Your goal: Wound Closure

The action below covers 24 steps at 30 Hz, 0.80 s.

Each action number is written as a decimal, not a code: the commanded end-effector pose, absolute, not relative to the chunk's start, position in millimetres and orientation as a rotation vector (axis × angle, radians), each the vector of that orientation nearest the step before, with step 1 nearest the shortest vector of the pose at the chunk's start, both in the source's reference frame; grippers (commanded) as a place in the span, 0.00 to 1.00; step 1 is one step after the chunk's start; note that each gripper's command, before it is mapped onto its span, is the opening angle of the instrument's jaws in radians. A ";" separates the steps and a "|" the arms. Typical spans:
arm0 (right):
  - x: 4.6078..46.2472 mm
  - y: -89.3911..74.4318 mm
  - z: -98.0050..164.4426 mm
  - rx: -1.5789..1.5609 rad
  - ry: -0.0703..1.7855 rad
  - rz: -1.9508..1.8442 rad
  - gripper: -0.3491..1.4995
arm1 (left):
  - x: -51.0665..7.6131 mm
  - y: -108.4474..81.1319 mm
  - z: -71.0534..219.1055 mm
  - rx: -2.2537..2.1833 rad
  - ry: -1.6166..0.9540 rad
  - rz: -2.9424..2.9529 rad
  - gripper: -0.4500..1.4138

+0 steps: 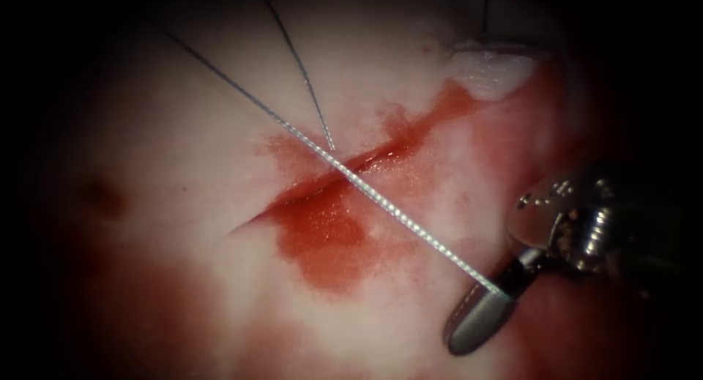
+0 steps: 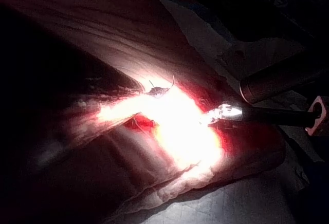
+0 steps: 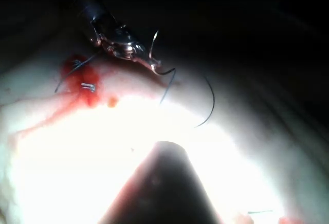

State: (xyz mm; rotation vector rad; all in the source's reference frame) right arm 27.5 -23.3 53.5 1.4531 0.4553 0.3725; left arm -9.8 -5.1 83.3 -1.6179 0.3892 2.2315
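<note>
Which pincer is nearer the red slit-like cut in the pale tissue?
Right. The right pincer lies right of the cut, shut on the taut silvery thread; the left pincer sits off at the edge of the tissue.

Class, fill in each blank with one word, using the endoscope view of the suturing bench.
1. The right arm's tool has its fingers shut on the ____.
2. The taut thread runs across the ____ in the tissue.
3. The pool of fluid on the tissue is coloured ____.

Missing words: thread; cut; red
</note>
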 end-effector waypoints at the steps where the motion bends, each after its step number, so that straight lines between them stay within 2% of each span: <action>1: 28.3 -22.1 53.0 1.441 0.452 0.372 0.00 | -10.3 -4.1 83.1 -1.624 0.394 2.228 0.00; 6: 25.9 -21.7 52.2 1.401 0.300 0.453 0.00 | -9.8 -3.7 82.9 -1.568 0.461 2.339 0.00; 13: 24.2 -21.6 50.9 1.391 0.194 0.527 0.00 | -9.3 -3.3 82.3 -1.515 0.526 2.427 0.00; 16: 22.2 -21.8 49.9 1.381 0.078 0.584 0.00 | -8.6 -3.0 82.0 -1.480 0.558 2.448 0.00; 24: 18.9 -22.8 48.9 1.375 -0.021 0.604 0.00 | -7.2 -2.2 81.3 -1.445 0.581 2.461 0.00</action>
